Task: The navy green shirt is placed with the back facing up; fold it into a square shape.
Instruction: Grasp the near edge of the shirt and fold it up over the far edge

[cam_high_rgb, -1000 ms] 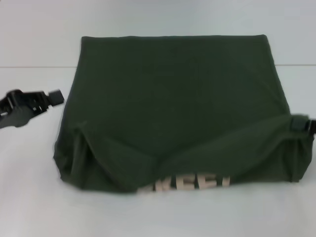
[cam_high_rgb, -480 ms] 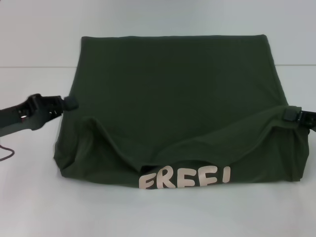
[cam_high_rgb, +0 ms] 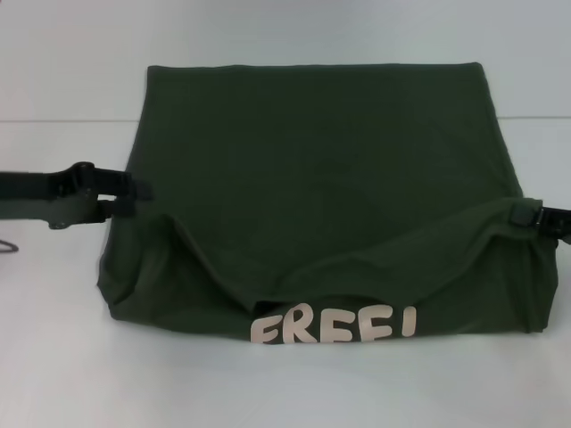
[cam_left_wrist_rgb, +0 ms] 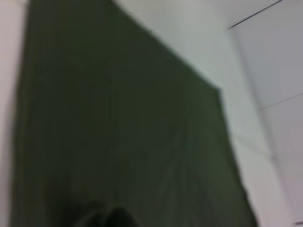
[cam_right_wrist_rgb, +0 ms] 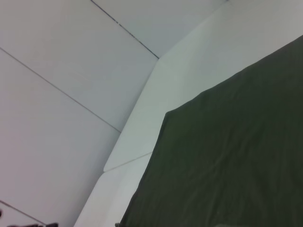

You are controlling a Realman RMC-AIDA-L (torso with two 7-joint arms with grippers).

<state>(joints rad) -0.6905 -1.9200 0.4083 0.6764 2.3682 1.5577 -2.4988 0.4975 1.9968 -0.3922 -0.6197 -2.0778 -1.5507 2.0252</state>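
Both the left tool (cam_high_rgb: 134,192) and right tool (cam_high_rgb: 522,217) grasp the navy green shirt (cam_high_rgb: 312,169); uneven lift risks a skewed fold.

Head camera looking forward and down over whole olive T-shirt (cam_high_rgb: 312,178) on tabletop (cam_high_rgb: 53,357), both wrist cameras close, skimming same shirt.

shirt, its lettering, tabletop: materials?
Shirt: soft matte knit, likely cotton; it drapes and creases at the lifted near hem.
Lettering: cream, flat, opaque, probably a print; it bends with the cloth.
Tabletop: smooth, pale, hard-looking, maybe laminate; it carries a thin straight seam.
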